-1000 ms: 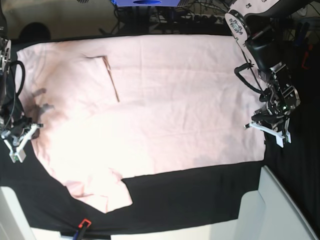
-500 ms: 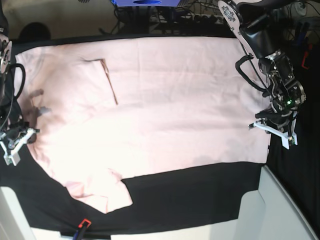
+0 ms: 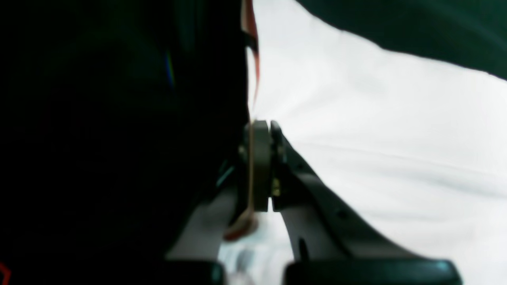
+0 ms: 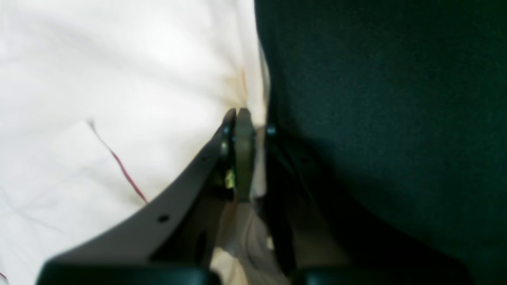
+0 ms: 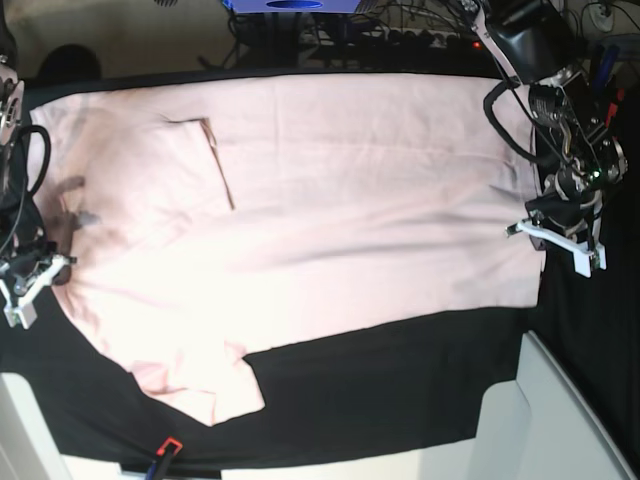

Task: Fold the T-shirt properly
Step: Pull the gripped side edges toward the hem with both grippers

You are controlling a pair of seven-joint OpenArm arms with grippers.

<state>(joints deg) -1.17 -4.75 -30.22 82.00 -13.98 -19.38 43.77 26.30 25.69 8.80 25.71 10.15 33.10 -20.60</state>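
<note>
The T-shirt [image 5: 330, 220] is lying spread out, plain side up, across the black cloth [image 5: 400, 390] that is covering the desk, and it is filling most of the base view from the left edge to the right. One sleeve [image 5: 205, 385] is sticking out toward the near side on the left, and a folded flap [image 5: 205, 150] is showing in the far left part.

The left gripper [image 5: 555, 240] is sitting at the shirt's right edge; in the left wrist view [image 3: 261, 166] its jaws are pressing together on a thin edge of the pink fabric [image 3: 376, 138], which is running up between the pads.

The right gripper [image 5: 30, 285] is sitting at the shirt's left edge. In the right wrist view [image 4: 241, 154] its jaws are clamping together on the hem of the shirt [image 4: 119, 79], with fabric bunching below the pads and dark cloth [image 4: 376, 118] lying beside it.

A small red and black object [image 5: 165, 450] is lying at the near edge of the cloth.
</note>
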